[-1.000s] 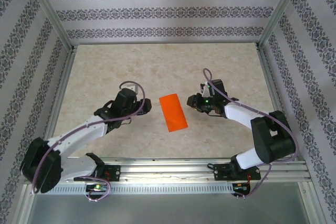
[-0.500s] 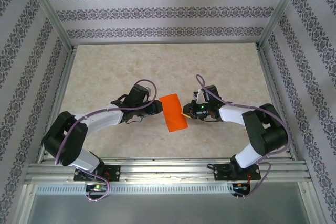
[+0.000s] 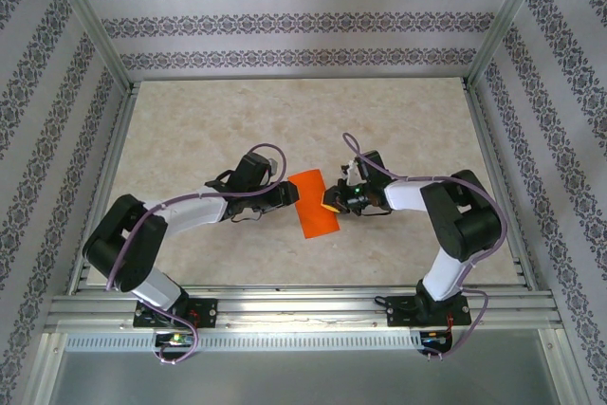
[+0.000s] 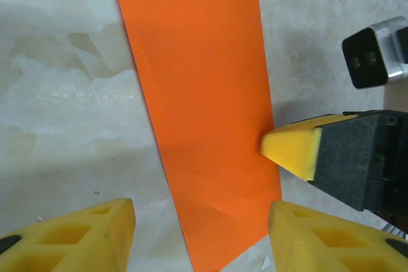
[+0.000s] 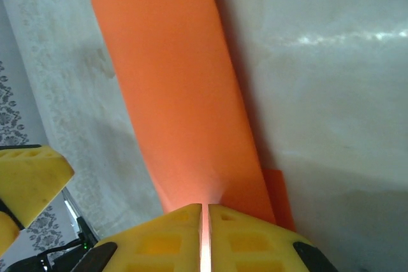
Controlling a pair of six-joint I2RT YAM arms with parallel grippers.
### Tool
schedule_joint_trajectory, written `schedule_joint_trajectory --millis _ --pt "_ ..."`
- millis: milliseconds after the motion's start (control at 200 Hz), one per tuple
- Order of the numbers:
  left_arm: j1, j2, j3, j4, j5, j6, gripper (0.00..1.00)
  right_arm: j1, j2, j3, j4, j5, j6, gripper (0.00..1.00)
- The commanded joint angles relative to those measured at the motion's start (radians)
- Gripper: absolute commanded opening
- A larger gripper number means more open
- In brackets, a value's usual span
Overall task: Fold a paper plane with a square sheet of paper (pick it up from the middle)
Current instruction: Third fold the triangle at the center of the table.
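Paper look: the paper [image 3: 314, 202] is bright orange, plain, with no marks. It is a long strip with straight sides, not a square.
Paper layers: in the right wrist view a small darker orange bit peeks out beside the top sheet, close to the claw, so there is more than one layer.
Paper place: it lies on the pale table [image 3: 190, 120], near the middle, between the two claws. It sits slanted, with one short end nearer the back wall.
Paper lift: most of it lies flat. In the right wrist view the long edge by the right claw rises a little and throws a dark shadow on the table.
Right claw: the right claw [image 5: 201, 234] has its two yellow fingers pressed together, with just a thin line between them. They pinch the paper at its long edge. In the left wrist view its yellow tip touches that same edge, about halfway along.
Left claw: the left claw [image 4: 201, 237] has its fingers [image 4: 76, 234] held well apart. One end of the paper lies between them. The fingers do not grip it.
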Motion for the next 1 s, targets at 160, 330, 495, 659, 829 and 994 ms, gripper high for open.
schedule_joint_trajectory --millis 160,330,495,659,829,994 --pt "0.012 0.089 0.023 0.101 0.065 -0.081 0.57 0.012 0.048 -0.047 0.018 0.054 0.026 0.12" --pt "0.011 0.131 0.03 0.134 0.088 -0.109 0.57 0.016 0.05 -0.104 0.113 0.05 0.094 0.12" --pt "0.01 0.164 0.035 0.162 0.104 -0.133 0.52 0.028 0.047 -0.123 0.14 0.056 0.127 0.12" --pt "0.01 0.176 0.024 0.2 0.107 -0.146 0.5 0.029 0.044 -0.131 0.143 0.059 0.129 0.12" --pt "0.01 0.189 0.029 0.199 0.1 -0.153 0.48 0.029 0.045 -0.129 0.141 0.053 0.127 0.12" --pt "0.01 0.204 0.037 0.197 0.106 -0.161 0.47 0.029 0.039 -0.131 0.141 0.054 0.131 0.11"
